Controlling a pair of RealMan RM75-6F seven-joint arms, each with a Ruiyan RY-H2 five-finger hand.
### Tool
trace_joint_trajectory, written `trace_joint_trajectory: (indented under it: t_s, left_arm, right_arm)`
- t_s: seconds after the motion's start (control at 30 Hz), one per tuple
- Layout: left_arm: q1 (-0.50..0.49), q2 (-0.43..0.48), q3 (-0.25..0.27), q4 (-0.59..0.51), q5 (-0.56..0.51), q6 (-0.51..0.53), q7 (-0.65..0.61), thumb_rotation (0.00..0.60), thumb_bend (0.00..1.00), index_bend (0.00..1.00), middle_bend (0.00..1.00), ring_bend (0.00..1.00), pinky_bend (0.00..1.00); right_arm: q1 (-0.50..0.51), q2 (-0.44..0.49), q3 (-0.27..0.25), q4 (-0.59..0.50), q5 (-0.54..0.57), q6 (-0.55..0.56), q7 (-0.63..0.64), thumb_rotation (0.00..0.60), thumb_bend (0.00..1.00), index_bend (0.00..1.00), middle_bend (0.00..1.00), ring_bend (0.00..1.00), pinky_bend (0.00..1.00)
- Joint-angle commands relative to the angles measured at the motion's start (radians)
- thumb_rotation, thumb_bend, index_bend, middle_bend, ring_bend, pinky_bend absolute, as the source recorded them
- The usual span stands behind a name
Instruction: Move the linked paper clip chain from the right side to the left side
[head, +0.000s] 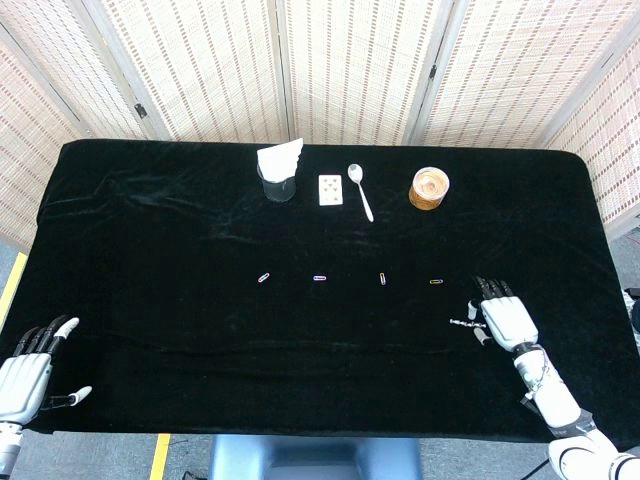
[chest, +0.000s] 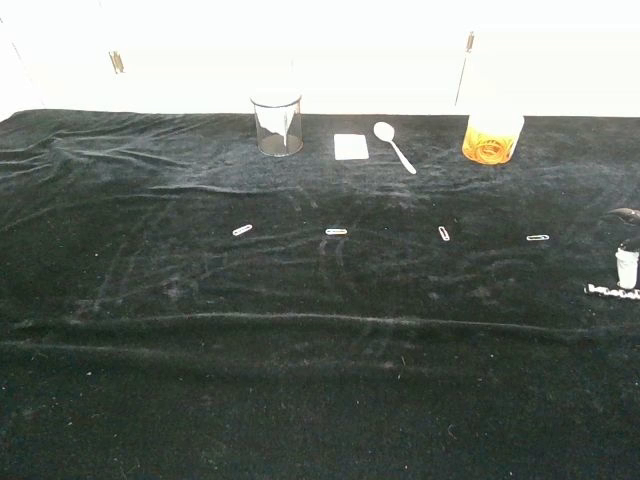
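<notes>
The linked paper clip chain (head: 463, 323) lies flat on the black cloth at the right side; in the chest view the chain (chest: 612, 292) shows at the right edge. My right hand (head: 506, 320) sits just right of it, palm down with fingers apart, its thumb side reaching the chain's right end. I cannot tell whether it touches. One fingertip (chest: 627, 263) hangs just above the chain in the chest view. My left hand (head: 26, 375) hovers at the table's near left corner, fingers spread and holding nothing.
Several single paper clips lie in a row across the middle, from one at the left (head: 264, 277) to one at the right (head: 436, 282). At the back stand a glass with a napkin (head: 278, 175), a playing card (head: 330, 189), a spoon (head: 360, 190) and a jar (head: 430, 188).
</notes>
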Motion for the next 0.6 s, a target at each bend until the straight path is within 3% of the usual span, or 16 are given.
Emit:
trace_joint_trajectory:
  t_s: [0.03, 0.6]
  left_arm:
    - [-0.001, 0.001, 0.0, 0.0, -0.001, -0.002, -0.002, 0.6, 0.15, 0.0, 0.06, 0.13, 0.1]
    - [-0.008, 0.011, 0.001, 0.004, -0.007, -0.014, -0.034, 0.6, 0.15, 0.0, 0.06, 0.12, 0.1]
  right_arm:
    - [0.001, -0.002, -0.001, 0.001, 0.0, 0.002, -0.001, 0.6, 0.36, 0.5, 0.0, 0.0, 0.0]
    - [0.024, -0.022, 0.006, 0.02, 0.035, -0.028, -0.003, 0.6, 0.36, 0.6, 0.02, 0.02, 0.0]
